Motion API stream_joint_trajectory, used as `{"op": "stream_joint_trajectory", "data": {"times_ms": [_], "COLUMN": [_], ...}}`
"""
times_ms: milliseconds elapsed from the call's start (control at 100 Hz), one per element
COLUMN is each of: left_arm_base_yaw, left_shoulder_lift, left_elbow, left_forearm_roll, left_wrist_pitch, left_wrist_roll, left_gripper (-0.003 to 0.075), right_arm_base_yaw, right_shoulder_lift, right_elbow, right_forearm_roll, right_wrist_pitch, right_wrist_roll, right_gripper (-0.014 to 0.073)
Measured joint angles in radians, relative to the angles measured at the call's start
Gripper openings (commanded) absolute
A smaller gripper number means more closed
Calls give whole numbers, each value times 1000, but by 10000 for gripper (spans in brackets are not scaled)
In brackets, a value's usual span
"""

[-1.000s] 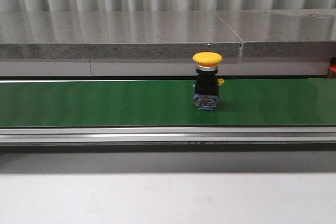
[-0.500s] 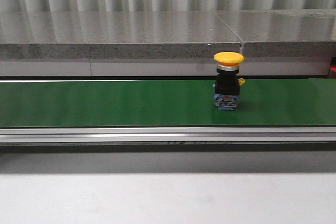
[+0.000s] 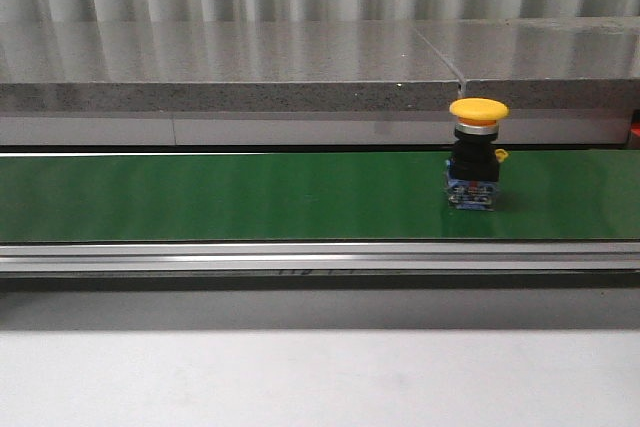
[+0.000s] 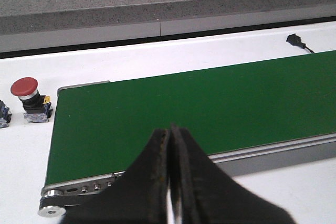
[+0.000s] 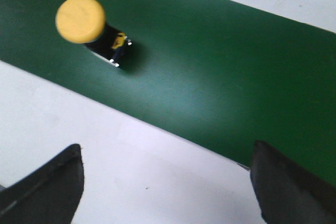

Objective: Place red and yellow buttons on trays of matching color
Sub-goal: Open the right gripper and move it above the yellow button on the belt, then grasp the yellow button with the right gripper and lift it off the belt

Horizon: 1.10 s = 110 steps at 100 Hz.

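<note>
A yellow button [image 3: 477, 152] stands upright on the green conveyor belt [image 3: 220, 197], right of centre in the front view. The right wrist view shows this yellow button [image 5: 84, 23] from above, well ahead of my right gripper [image 5: 167, 174], which is open over the white table. A red button [image 4: 29, 98] stands on the white table beside the belt's end in the left wrist view. My left gripper [image 4: 170, 132] is shut with nothing in it, hanging over the belt's near edge. No trays are in view. Neither gripper shows in the front view.
A grey stone ledge [image 3: 230, 67] runs behind the belt. The belt's aluminium rail [image 3: 300, 257] lies along its front, with white table [image 3: 320, 377] before it. Another switch body [image 4: 3, 115] is cut off by the frame edge beside the red button. A black cable end [image 4: 295, 39] lies behind the belt.
The yellow button has travelled to the right along the belt, about 80 pixels over the second. Nothing else in the front view has moved.
</note>
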Motion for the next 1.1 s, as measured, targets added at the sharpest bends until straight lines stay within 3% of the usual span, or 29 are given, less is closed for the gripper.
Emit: {"op": "stream_joint_trajectory", "data": {"times_ms": [580,840,930,1100], "left_arm_base_yaw": [0,0,0,0], "left_shoulder_lift": [0,0,0,0], "left_elbow": [0,0,0,0], "left_forearm_roll": [0,0,0,0], "left_wrist_pitch": [0,0,0,0], "left_wrist_roll": [0,0,0,0], "left_gripper": [-20,-20,-20,-20], "right_arm_base_yaw": [187,206,207,207], "right_shoulder_lift": [248,333,357,386], "right_elbow": [1,1,1,1], "right_forearm_roll": [0,0,0,0], "right_wrist_pitch": [-201,-344,-375,-405], "right_wrist_roll": [-22,-24,-24,-25], "right_gripper": [636,622,537,237]}}
